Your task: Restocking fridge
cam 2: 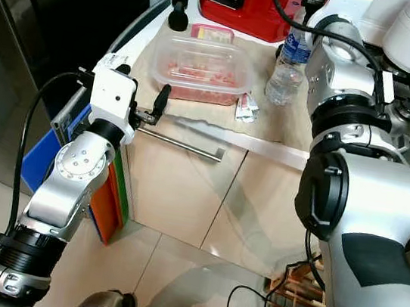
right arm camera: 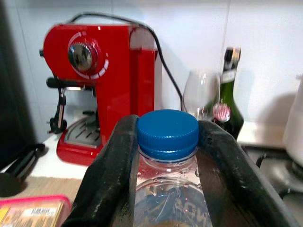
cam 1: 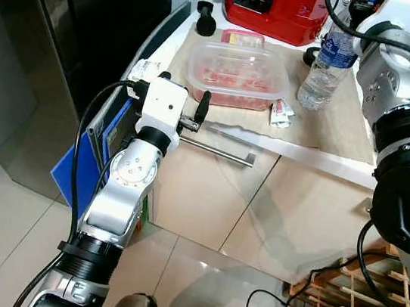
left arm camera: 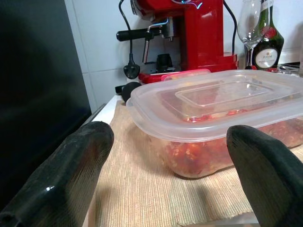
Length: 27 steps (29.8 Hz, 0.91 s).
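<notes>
Beige mat: in the head views it is covering the counter and serving as the landmark for everything below.
Head views, food box: the clear lidded container of red food is sitting on the left part of the mat, with a pink-lidded pack just behind it and a small sachet beside its right corner.
Head views, left gripper: it is hovering just off the mat's front edge, in front of the container, fingers spread and touching nothing.
Head views, bottle: the water bottle is standing upright at the mat's right rear, under the right arm.
Head views, surroundings: a red coffee machine is standing behind the mat, and the dark fridge is standing to the mat's left.
Left wrist view: the two black fingertips are standing wide apart, framing the container on the mat, still short of it.
Right wrist view: the right gripper is clamping the bottle's neck, both fingers pressing just under the blue cap.
Step in hand: judged as picking stock off the counter, the bottle already gripped and the container being lined up.
Next move: the left gripper likely needs to advance over the mat, straddle the container's short end, close, then both loads turn toward the fridge.
</notes>
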### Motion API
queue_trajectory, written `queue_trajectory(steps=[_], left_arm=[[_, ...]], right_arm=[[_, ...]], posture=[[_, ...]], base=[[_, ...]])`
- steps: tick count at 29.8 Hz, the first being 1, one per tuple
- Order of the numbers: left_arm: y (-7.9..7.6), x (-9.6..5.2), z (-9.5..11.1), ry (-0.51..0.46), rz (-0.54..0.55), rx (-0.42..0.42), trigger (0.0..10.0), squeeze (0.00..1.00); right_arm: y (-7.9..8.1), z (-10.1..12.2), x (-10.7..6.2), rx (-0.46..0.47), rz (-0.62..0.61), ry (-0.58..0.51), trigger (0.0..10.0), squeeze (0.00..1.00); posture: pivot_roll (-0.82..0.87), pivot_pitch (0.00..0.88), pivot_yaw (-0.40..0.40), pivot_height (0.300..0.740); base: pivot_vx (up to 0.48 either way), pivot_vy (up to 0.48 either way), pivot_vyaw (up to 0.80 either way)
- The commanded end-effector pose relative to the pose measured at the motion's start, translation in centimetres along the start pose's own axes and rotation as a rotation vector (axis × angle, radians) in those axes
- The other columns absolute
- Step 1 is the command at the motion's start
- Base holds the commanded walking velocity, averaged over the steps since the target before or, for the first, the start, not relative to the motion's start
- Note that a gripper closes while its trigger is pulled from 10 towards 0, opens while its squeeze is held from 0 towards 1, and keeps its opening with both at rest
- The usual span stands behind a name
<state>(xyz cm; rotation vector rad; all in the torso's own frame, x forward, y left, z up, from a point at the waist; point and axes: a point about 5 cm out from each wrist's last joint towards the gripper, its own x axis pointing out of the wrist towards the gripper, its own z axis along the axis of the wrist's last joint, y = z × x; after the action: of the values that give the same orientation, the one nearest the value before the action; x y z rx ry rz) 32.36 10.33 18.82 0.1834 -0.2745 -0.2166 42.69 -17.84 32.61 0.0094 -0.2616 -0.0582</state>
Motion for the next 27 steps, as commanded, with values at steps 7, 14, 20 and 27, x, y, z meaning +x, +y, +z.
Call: queue_trajectory(steps=[7, 14, 20, 27], left_arm=[[-0.4, 0.3, 0.1, -0.016, -0.015, -0.006, 10.0, 0.00], [-0.8, 0.6, 0.2, -0.022, -0.041, 0.008, 10.0, 0.00], [-1.2, 0.9, 0.5, -0.028, -0.053, 0.007, 10.0, 0.00], [-1.4, 1.2, 0.8, -0.038, -0.065, -0.011, 10.0, 0.00]], right_arm=[[-1.5, 4.5, -0.7, -0.154, -0.057, -0.354, 0.0, 0.00], [-2.9, 4.6, -2.7, -0.185, -0.129, -0.520, 0.0, 0.00], [-2.1, 4.5, -4.5, -0.248, -0.129, -0.632, 0.0, 0.00], [-1.8, 4.7, -5.2, -0.267, -0.134, -0.654, 0.0, 0.00]], posture=[[0.17, 0.070, -0.055, 0.740], [0.15, 0.061, -0.048, 0.740], [0.14, 0.054, -0.042, 0.740], [0.14, 0.045, -0.037, 0.740]], base=[[0.000, 0.000, 0.00], [0.000, 0.000, 0.00], [0.000, 0.000, 0.00], [0.000, 0.000, 0.00]])
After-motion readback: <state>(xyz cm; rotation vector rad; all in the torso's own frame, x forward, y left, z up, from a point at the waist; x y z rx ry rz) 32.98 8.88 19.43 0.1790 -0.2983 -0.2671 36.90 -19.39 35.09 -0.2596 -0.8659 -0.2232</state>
